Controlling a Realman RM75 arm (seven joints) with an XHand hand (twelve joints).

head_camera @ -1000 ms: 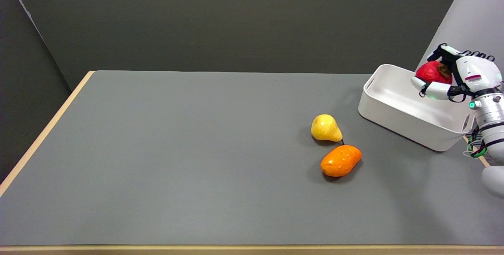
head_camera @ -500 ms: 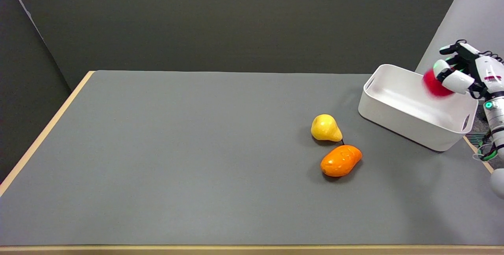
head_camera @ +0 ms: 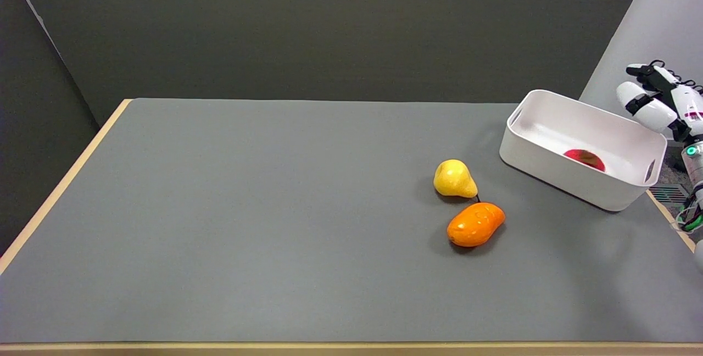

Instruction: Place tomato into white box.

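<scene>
- The round red tomato lies inside the white rectangular plastic box, on its floor toward the near wall and a little right of the middle; only its upper part shows above the near rim.
- The white box sits on the grey bench near the far right corner, turned at an angle so that one short end points toward the back left. A handle slot shows in each short end.
- The robot's black-and-white right hand hangs in the air at the right edge of the picture, above and just beyond the right end of the box, touching neither the box nor the tomato.
- Its fingers are spread apart and stretched toward the left, with nothing between them; the hand is empty.
- Below the hand the white and silver wrist runs down the right edge, with a small green light on it and coloured cables lower down.
- A yellow pear rests on the bench to the left of the box, well apart from it, with its dark stem pointing toward the lower right.
- An orange, oblong mango-shaped fruit lies just in front of the pear, close to the stem tip.
- The bench has a light wooden edge along its left and near sides; a dark wall stands behind it.
</scene>
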